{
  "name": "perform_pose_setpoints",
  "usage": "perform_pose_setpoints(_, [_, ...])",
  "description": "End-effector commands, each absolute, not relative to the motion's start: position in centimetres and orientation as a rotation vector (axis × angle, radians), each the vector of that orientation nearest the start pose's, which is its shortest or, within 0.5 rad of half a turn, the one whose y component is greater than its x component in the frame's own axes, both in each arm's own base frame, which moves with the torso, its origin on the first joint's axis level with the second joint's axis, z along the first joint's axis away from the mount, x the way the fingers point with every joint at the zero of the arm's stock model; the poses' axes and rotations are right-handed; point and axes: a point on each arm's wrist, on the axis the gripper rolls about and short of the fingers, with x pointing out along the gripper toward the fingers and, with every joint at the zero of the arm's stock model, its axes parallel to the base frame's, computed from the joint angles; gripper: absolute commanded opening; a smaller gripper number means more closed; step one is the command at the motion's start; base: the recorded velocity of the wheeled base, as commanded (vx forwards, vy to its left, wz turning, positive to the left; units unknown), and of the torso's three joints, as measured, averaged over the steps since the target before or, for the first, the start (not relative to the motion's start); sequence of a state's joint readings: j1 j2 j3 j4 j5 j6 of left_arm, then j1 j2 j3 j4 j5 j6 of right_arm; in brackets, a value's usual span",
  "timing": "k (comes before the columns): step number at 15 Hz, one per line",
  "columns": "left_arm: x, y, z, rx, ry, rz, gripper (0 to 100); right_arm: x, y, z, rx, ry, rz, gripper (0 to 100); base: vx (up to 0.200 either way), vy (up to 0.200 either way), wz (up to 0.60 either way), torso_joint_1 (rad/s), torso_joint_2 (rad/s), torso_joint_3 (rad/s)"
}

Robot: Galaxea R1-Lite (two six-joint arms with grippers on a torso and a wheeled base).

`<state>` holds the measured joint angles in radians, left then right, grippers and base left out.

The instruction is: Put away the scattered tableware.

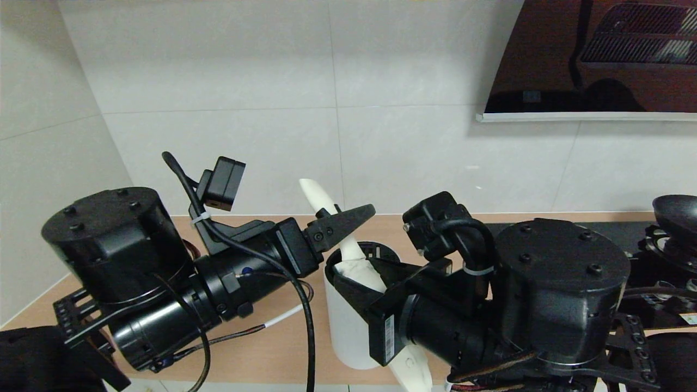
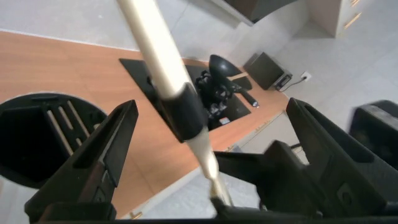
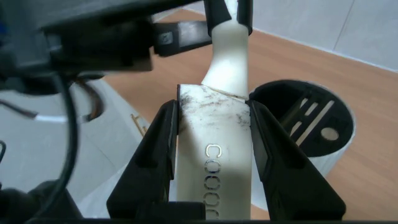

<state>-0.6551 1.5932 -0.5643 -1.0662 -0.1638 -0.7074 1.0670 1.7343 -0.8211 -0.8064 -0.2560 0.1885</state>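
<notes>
Inventory, as I count it from the remote station.

- **End effectors:** two, the left (image 2: pixel 211 109) and the right (image 3: pixel 214 109).
- **Knife** (image 1: pixel 315 195)**:** one, white. It is the only piece of tableware I can count.
- **Holder** (image 1: pixel 343 326)**:** one, a white cylinder with a black insert. I cannot count what is inside it.
- **Tabletop** (image 1: pixel 261 348)**:** one, wood-toned.
- **Cooktop** (image 2: pixel 138 67)**:** one, black.
- **Bowl-shaped item** (image 1: pixel 675 209)**:** one, dark, on the cooktop.
- **Hood** (image 1: pixel 588 54)**:** one, dark, on the tiled wall.
</notes>
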Motion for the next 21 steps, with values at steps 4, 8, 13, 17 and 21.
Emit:
perform_pose_setpoints(4, [20.67, -16.34, 19.21, -0.675, 0.257, -0.796, 100, 15.07, 27.59, 19.31, 0.101, 0.161, 0.820, 0, 0.000, 0.000, 0.00, 0.000, 0.00, 0.000])
perform_pose_setpoints(8, [20.64, -16.32, 19.25, -0.677, 0.256, -0.797, 0, 14.64, 27.28, 19.69, 0.106, 0.152, 0.828, 0, 0.000, 0.000, 0.00, 0.000, 0.00, 0.000])
perform_pose_setpoints(13, [20.56, -16.26, 19.33, -0.677, 0.254, -0.799, 0, 14.65, 27.19, 19.87, 0.110, 0.147, 0.827, 0, 0.000, 0.000, 0.00, 0.000, 0.00, 0.000])
perform_pose_setpoints(17, [20.48, -16.24, 19.49, -0.679, 0.248, -0.801, 0, 14.74, 27.15, 19.91, 0.113, 0.146, 0.823, 0, 0.000, 0.000, 0.00, 0.000, 0.00, 0.000])
perform_pose_setpoints(21, [20.14, -16.43, 19.69, -0.679, 0.244, -0.815, 0, 14.78, 26.92, 20.20, 0.121, 0.139, 0.819, 100, 0.000, 0.000, 0.00, 0.000, 0.00, 0.000])
